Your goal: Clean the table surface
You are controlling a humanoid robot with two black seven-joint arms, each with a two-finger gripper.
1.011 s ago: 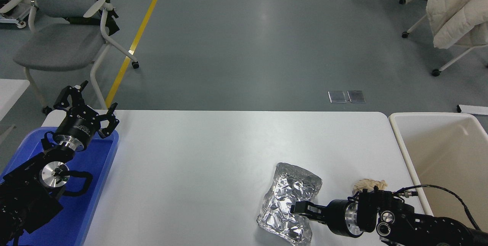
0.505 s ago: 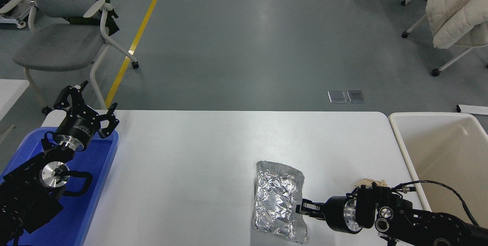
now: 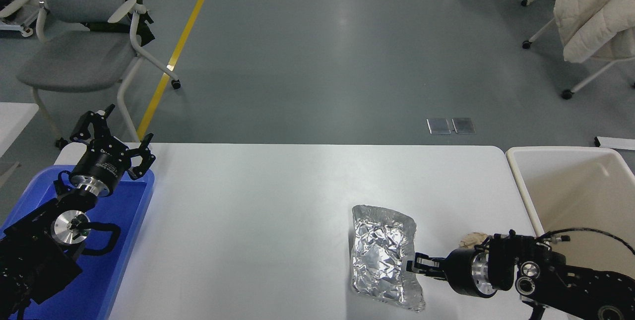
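Grey floor [image 3: 317, 52], yellow line [image 3: 174, 54], grey chair [image 3: 74, 47], perhaps a coat [image 3: 595, 7].

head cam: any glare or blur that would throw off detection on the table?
Head view: sharp throughout, no motion blur. The crumpled foil sheet throws bright specular glints, so its edges break up. A soft ceiling-light sheen runs across the white table surface and the floor beyond. Shadows are faint and diffuse. The right gripper reads dark against the foil; the left gripper is parked over the blue tray.

Bright, even overhead light fills the scene. Pale glare streaks the grey floor [image 3: 342, 22], and the white desk [image 3: 258, 201] shows a soft sheen. The crumpled foil [image 3: 382, 253] glints sharply. Shadows are faint; focus is crisp throughout.
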